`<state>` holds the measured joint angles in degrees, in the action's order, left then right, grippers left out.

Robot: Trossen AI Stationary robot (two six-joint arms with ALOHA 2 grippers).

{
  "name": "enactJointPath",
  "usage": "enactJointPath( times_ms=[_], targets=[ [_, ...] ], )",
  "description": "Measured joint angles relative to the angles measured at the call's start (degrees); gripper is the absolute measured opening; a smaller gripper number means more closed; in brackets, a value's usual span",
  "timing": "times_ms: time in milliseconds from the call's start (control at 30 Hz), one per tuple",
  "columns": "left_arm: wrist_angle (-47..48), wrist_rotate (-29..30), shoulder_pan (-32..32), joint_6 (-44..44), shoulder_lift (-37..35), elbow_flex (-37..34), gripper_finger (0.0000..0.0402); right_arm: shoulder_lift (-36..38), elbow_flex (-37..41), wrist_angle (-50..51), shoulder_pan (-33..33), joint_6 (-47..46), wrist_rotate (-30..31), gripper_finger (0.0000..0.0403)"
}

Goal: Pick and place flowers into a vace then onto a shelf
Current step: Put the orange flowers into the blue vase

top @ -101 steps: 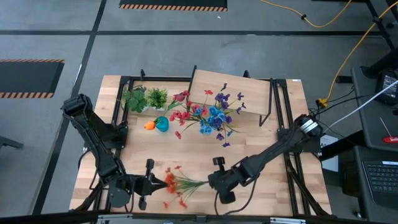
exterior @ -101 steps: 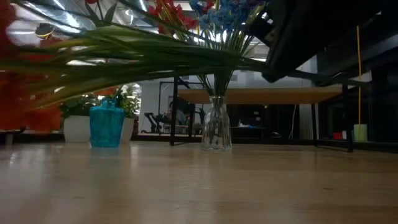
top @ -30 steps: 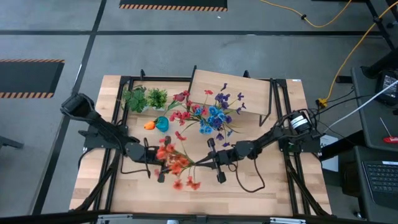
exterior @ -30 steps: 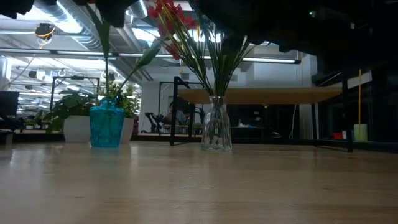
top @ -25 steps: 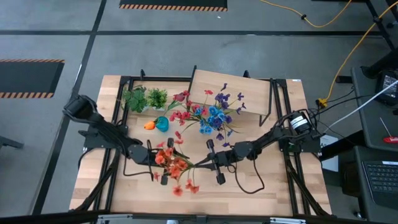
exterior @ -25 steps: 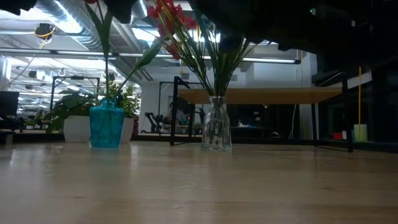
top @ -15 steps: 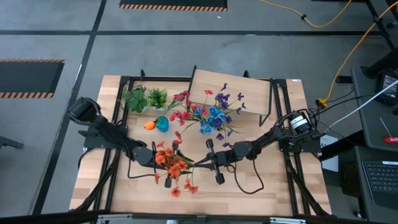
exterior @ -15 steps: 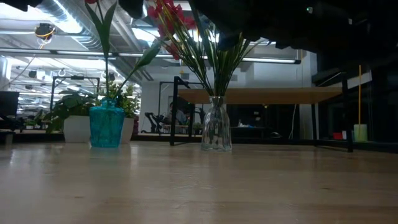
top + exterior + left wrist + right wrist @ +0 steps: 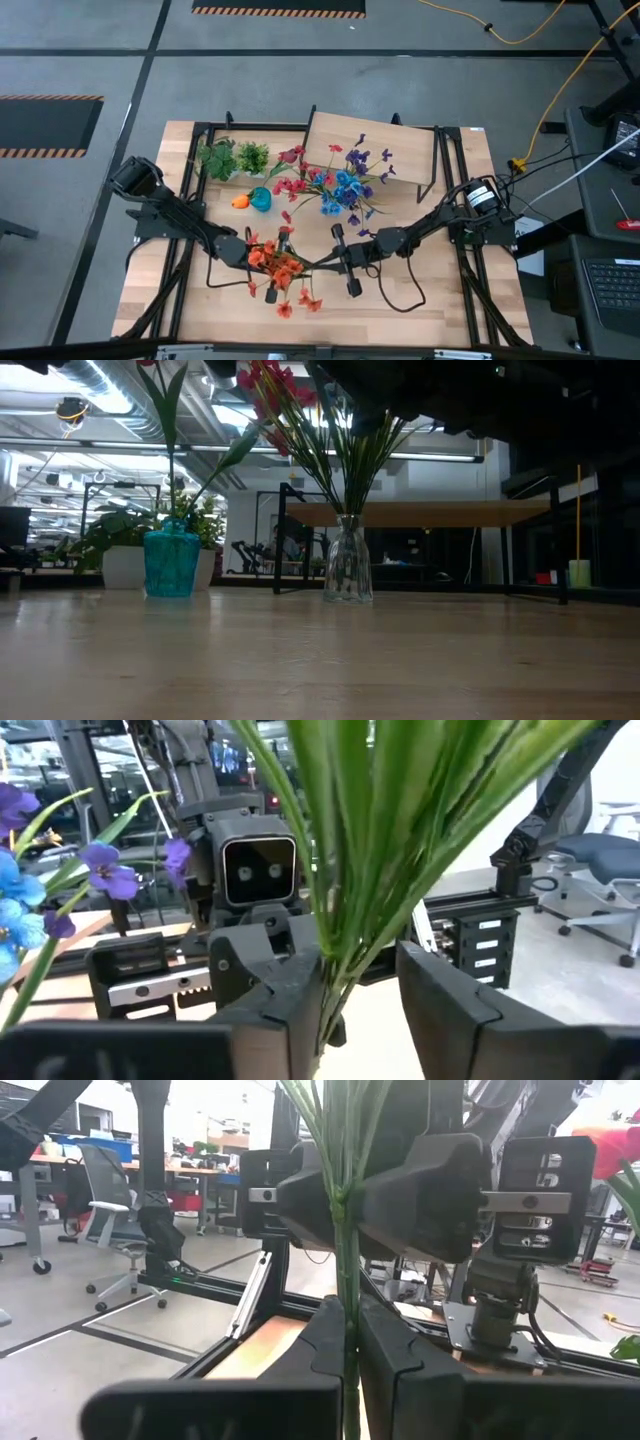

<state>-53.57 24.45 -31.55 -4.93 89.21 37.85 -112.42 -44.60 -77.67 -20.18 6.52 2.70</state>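
Being passed between two arms above the tabletop (image 9: 420,290), a spray of orange and red flowers (image 9: 278,268) is being held by its green stems in the right hand (image 9: 350,1342), whose fingers are pressed together on the stalks. The left hand (image 9: 360,982) is facing it from the bloom end, its fingers standing apart on either side of the same bundle of stems; from the wrist views it cannot be told whether a firm grip is yet being made there. The clear glass vase (image 9: 348,560), already filled with red, blue and purple sprays, is standing well beyond both hands, with the shelf (image 9: 375,150) just behind it and a small blue vase (image 9: 171,563) to one side.

For the handover to be done well, the left hand's fingers are probably best closed squarely on the stems just ahead of the right hand, before anything is let go. The stems are thin and springy, so a loose or off-centre pinch is likely to let single stalks be shed. The right hand is best kept clamped until the bundle is judged secure, and the spray is best kept clear of the blooms already in the glass vase.
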Motion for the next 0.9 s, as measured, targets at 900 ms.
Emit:
enactJointPath(
  times_ms=[900],
  targets=[
    [-3.29, -9.37, 2.8, -0.51, -0.11, -0.02, 0.0021, 0.04, -3.87, 3.23, -0.04, 0.17, -2.87, 0.0008]
  ],
)
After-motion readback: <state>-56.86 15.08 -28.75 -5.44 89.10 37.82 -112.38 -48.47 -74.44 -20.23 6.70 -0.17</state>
